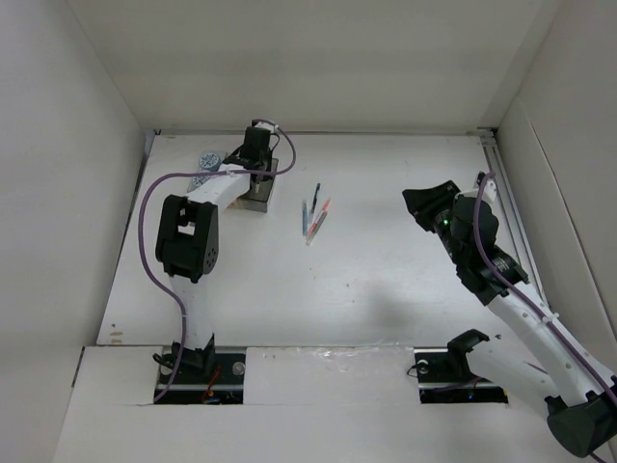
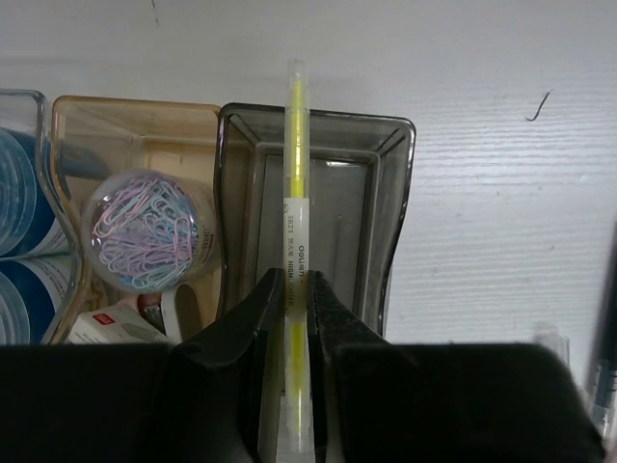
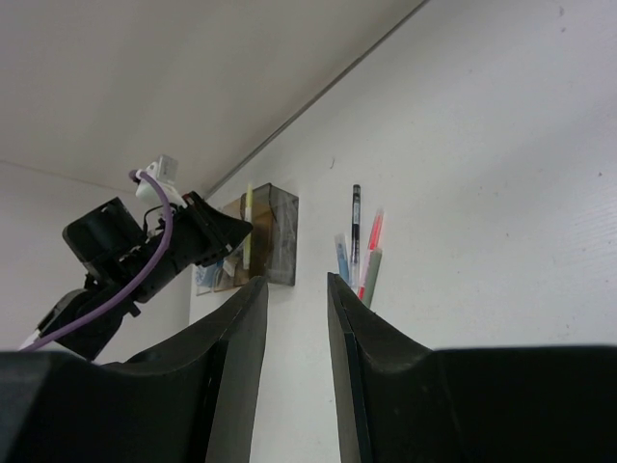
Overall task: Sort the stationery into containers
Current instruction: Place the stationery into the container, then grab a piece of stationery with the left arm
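My left gripper (image 2: 295, 289) is shut on a yellow highlighter pen (image 2: 297, 193) and holds it lengthwise over the smoky grey tray (image 2: 390, 203). Beside that tray stand the amber tray (image 2: 116, 121) and the clear tray (image 2: 24, 106), which holds blue-and-white tape rolls (image 2: 14, 207). In the top view the left gripper (image 1: 255, 154) is over the trays (image 1: 260, 200) at the back left. Several pens (image 1: 314, 217) lie loose on the table mid-back: black, blue, red and pale green. My right gripper (image 1: 424, 204) is open and empty, raised at the right. The right wrist view shows the pens (image 3: 357, 246) ahead of it.
The amber tray holds a clear ball of pastel paper clips (image 2: 149, 231) and small pale items below it. A tape roll (image 1: 205, 159) shows left of the left arm. Walls close the table at the back and both sides.
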Motion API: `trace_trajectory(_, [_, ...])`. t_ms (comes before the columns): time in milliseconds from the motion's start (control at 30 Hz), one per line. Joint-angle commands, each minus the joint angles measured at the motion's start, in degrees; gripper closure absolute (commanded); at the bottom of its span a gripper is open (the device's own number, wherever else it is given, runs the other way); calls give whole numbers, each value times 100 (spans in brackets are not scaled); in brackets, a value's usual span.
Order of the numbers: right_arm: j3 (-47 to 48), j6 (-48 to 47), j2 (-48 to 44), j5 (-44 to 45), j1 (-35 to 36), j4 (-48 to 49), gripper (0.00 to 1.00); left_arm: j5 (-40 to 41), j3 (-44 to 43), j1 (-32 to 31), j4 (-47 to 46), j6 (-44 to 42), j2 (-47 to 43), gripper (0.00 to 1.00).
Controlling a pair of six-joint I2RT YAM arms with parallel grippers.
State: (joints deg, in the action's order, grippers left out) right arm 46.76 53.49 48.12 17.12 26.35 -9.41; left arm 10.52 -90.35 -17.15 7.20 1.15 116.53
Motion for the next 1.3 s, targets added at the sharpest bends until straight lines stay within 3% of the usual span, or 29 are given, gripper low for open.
trace_trajectory(0, [166,-85,-83,-16,63,194,63,240,148,18,-26,-150,-87,97])
trace_trajectory(133, [166,-85,-83,-16,63,194,63,441,342,-104,-26,-203,-87,96])
trace_trajectory(300, [166,-85,-83,-16,63,194,63,705,342,-157,-26,-133,-148,77])
trace_trajectory(533, [166,-85,-83,-16,63,194,57,758,123,-280,27,209,-683,68])
trace_trajectory(667, [166,-85,-83,-16,63,194,61,329,-45,-333,80,675,-1123,77])
trace_trajectory(700, [166,-85,-83,-16,63,194,66,327,-45,-429,80,981,-1202,85])
trace_trajectory(733, [166,-85,-83,-16,63,194,80,380,156,-517,1,1132,-1351,89])
trace_trajectory(800, [166,-85,-83,-16,63,194,89,564,402,-947,-86,1526,-1475,91])
trace_trajectory(933, [166,-85,-83,-16,63,194,91,1135,895,-1677,-70,2037,-1475,91])
trace_trajectory(1133, [166,-85,-83,-16,63,194,81,1338,1782,-1898,-78,3172,-1475,82])
trace_trajectory(1267, [166,-85,-83,-16,63,194,60,1338,2082,-2116,-149,3225,-1388,82])
